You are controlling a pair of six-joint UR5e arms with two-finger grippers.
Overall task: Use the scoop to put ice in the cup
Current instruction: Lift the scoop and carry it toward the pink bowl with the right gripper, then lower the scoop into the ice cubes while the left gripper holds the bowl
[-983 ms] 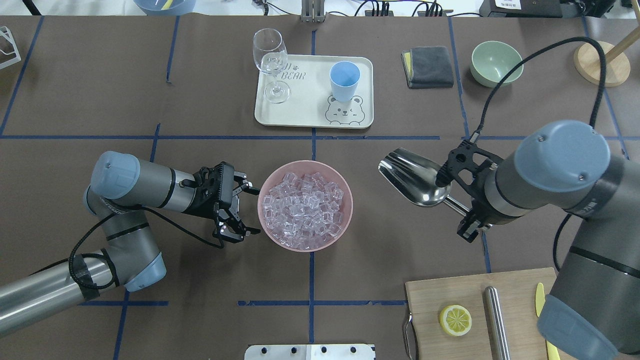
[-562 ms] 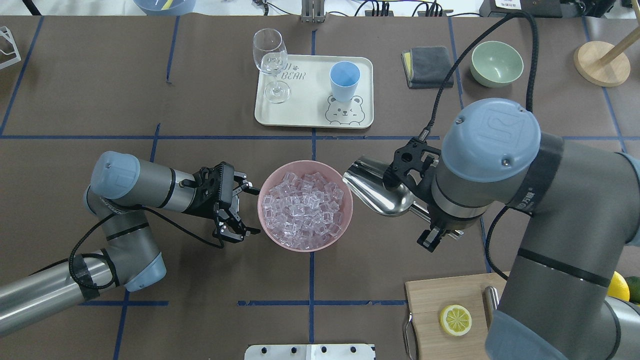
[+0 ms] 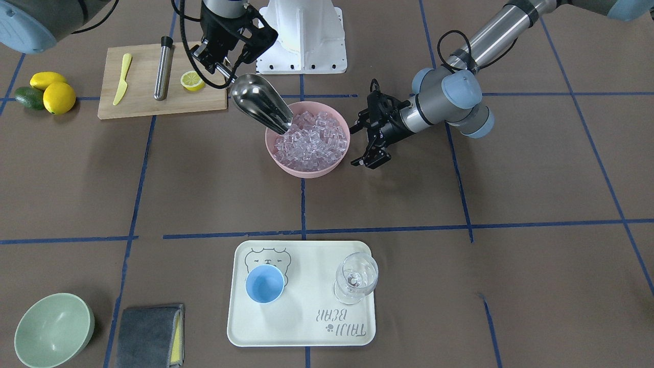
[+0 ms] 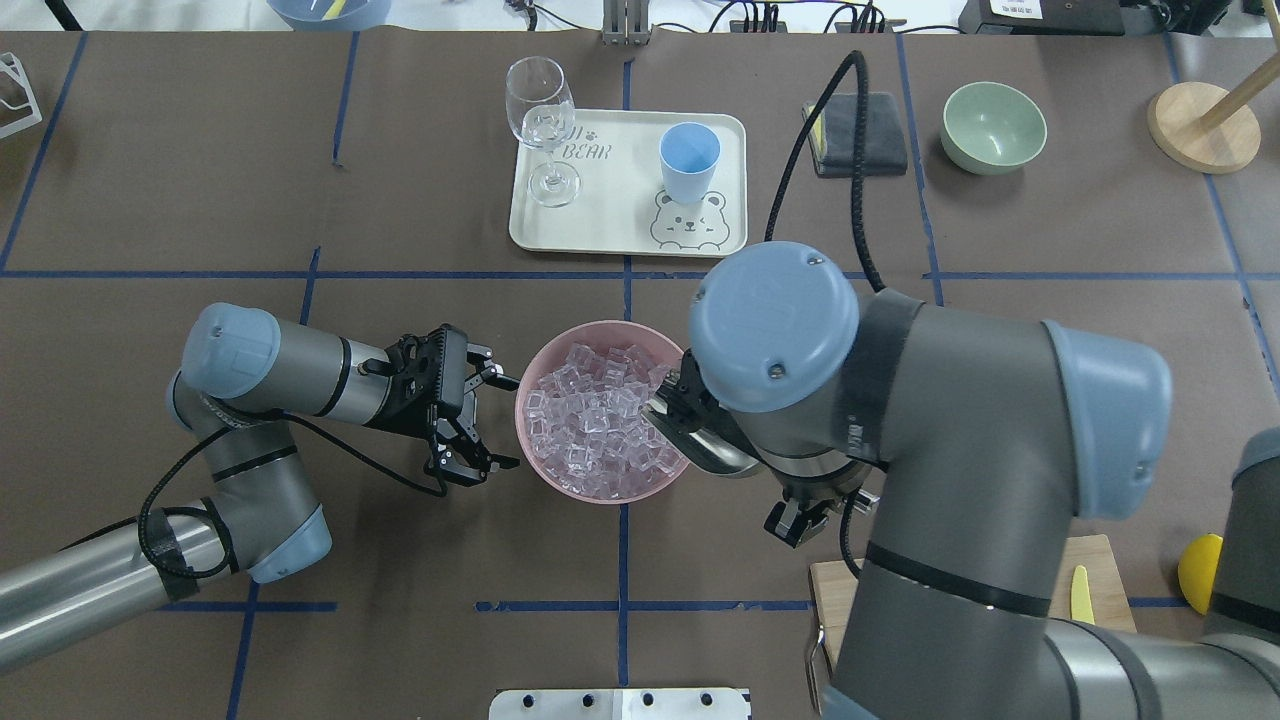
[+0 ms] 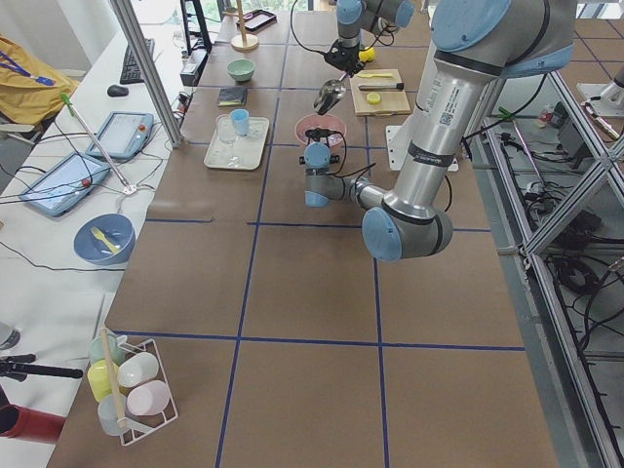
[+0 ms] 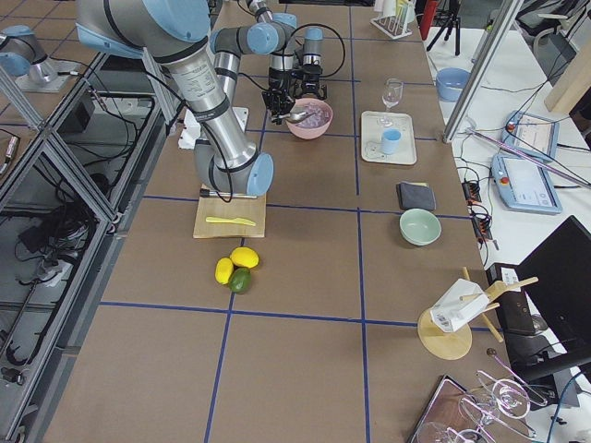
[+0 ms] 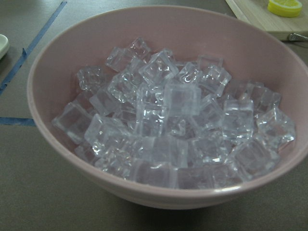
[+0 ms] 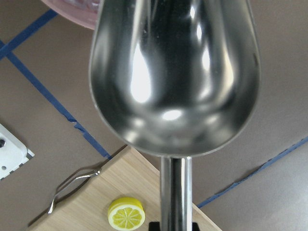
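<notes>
The ice (image 4: 600, 415) is a pile of clear cubes in a pink bowl (image 4: 598, 495) at the table's middle; it fills the left wrist view (image 7: 178, 125). My right gripper (image 3: 221, 65) is shut on the thin handle of the silver scoop (image 3: 260, 105). The scoop tilts down, its mouth in the air above the bowl's rim on my right side. Its trough is empty in the right wrist view (image 8: 175, 72). My left gripper (image 4: 500, 420) is open and empty beside the bowl's other side. The light-blue cup (image 4: 689, 160) stands upright on the tray (image 4: 600, 225).
A wine glass (image 4: 540, 120) stands on the tray beside the cup. A grey cloth (image 4: 880, 140) and a pale green bowl (image 4: 993, 125) lie far right. A cutting board (image 3: 138, 105) with lemon slice, steel cylinder and yellow knife is near my right arm's base.
My right arm has swung left with the scoop, from right of the bowl to the bowl's rim, the mouth still above the ice. The left arm has not moved.
</notes>
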